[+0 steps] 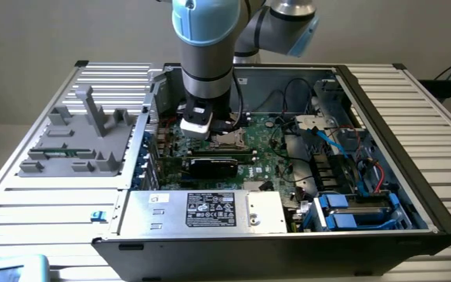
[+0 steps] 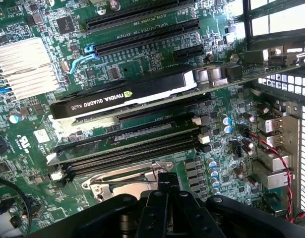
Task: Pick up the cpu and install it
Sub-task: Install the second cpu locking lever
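Step in hand: the arm is down inside the open computer case (image 1: pixel 413 194), working at the CPU socket (image 2: pixel 130 184) on the motherboard (image 2: pixel 38 134); my reading is that this is the seating stage of the install.
Gripper: the gripper (image 2: pixel 168 191) hangs directly over the socket with its fingers drawn fully together; in the exterior view it sits just beside the socket's metal frame (image 1: pixel 232 138).
Cpu: I cannot make out the silvery chip; it is not pinched between the fingertips and may be already lying in the socket beneath them, but the frames do not settle that.
Socket state: the metal load plate and lever look raised, so the socket seems open to receive.
Neighbours: memory slots (image 2: pixel 127 148) run alongside the socket, with the graphics card (image 2: pixel 122 96) beyond them toward the case's front edge.
Doing it well: keep the chip level and square to the frame, corners matched, with no sideways drag or downward force.
Risk: a tilted chip could bend socket contacts.
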You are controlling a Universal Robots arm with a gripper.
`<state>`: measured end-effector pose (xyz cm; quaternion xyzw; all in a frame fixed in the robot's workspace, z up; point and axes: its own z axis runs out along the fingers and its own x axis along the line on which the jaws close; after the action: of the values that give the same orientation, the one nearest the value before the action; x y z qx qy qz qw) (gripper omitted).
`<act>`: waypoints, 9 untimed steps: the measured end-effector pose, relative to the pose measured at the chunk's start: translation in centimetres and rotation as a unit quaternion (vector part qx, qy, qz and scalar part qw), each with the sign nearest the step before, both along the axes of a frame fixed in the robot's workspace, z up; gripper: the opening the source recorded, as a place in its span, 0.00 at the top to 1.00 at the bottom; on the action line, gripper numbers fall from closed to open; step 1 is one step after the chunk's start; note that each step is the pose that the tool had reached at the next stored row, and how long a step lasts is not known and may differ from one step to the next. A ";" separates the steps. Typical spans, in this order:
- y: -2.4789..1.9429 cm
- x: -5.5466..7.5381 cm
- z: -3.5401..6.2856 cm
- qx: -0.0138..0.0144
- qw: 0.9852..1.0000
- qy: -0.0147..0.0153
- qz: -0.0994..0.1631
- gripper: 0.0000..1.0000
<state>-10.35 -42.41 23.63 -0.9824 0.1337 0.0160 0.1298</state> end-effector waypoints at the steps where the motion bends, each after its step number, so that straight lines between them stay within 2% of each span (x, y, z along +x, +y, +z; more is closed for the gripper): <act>1: 0.00 0.0 -0.01 0.000 1.000 0.000 0.000 0.89; 5: 0.06 0.0 -0.08 0.000 1.000 0.000 0.000 0.89; 9: 0.35 0.0 -0.10 0.000 1.000 0.000 0.000 0.89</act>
<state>-10.37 -42.07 23.53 -0.9824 0.1336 0.0160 0.1298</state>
